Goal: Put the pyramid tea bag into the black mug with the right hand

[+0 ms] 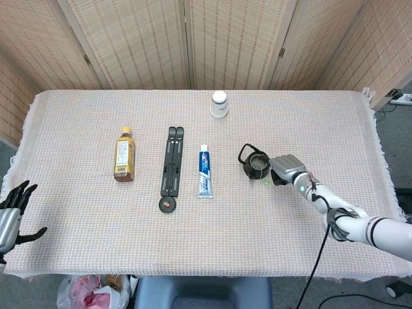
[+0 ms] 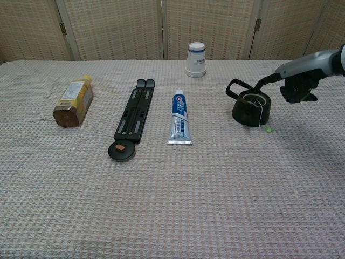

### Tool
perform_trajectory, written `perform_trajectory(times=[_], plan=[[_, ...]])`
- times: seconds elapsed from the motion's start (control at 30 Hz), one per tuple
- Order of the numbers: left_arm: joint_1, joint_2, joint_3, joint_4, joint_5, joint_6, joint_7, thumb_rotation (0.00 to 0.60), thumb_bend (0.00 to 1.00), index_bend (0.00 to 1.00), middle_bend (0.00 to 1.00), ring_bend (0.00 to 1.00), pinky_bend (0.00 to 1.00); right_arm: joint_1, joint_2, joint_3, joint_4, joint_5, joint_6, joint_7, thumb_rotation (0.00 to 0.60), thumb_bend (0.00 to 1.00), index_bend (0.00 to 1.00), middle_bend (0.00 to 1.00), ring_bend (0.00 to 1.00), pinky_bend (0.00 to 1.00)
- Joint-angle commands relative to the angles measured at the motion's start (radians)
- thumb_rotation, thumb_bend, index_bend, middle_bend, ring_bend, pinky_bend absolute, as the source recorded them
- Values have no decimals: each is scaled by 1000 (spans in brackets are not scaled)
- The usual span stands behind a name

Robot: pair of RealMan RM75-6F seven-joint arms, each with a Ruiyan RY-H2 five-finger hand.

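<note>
The black mug (image 1: 257, 167) (image 2: 249, 109) stands right of the table's middle, its handle pointing back-left. The pale pyramid tea bag (image 2: 253, 98) lies inside it. Its white string (image 2: 262, 114) hangs over the mug's front rim, down to a green tag (image 2: 269, 129) (image 1: 266, 183) on the cloth. My right hand (image 1: 287, 169) (image 2: 298, 87) hovers just right of the mug and holds nothing. One finger (image 2: 265, 82) reaches toward the rim. My left hand (image 1: 10, 216) sits at the table's near left corner with fingers spread, seen only in the head view.
A toothpaste tube (image 1: 205, 170), a black folding stand (image 1: 172, 166) and a lying tea bottle (image 1: 125, 154) line up left of the mug. An upturned white paper cup (image 1: 219, 103) stands behind them. A cable (image 1: 317, 257) trails from the right forearm.
</note>
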Motion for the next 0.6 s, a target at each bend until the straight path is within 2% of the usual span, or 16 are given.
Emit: perform_trajectory(times=[0.03, 0.13, 0.2, 0.3, 0.37, 0.43, 0.53, 0.6], plan=[[5, -5, 4, -7, 6, 10, 16, 600, 223, 0, 0, 0, 252, -81, 141, 31, -161, -86, 117, 41, 600, 925, 13, 905, 753, 703], [6, -9, 7, -11, 13, 16, 32, 600, 223, 0, 0, 0, 252, -145, 220, 39, -255, -161, 198, 64, 600, 832, 1, 851, 719, 691], [8, -10, 7, -13, 15, 23, 38, 600, 223, 0, 0, 0, 252, -194, 261, 41, -305, -219, 260, 82, 600, 796, 0, 799, 670, 644], [15, -13, 5, -17, 16, 38, 44, 600, 223, 0, 0, 0, 252, -307, 297, 22, -361, -337, 430, 77, 600, 726, 0, 596, 505, 487], [18, -14, 6, -20, 21, 48, 46, 600, 223, 0, 0, 0, 252, -407, 285, -2, -377, -410, 586, 49, 600, 674, 0, 411, 382, 355], [20, -13, 8, -21, 30, 53, 42, 600, 223, 0, 0, 0, 252, -497, 251, -25, -369, -465, 725, 5, 600, 621, 0, 286, 271, 239], [24, -7, 15, -17, 59, 66, 14, 600, 222, 0, 0, 0, 252, -649, 159, -53, -311, -539, 951, -75, 600, 512, 0, 120, 101, 59], [27, -7, 16, -14, 69, 76, 8, 600, 223, 0, 0, 0, 252, -718, 111, -61, -263, -569, 1042, -79, 600, 404, 0, 40, 25, 5]])
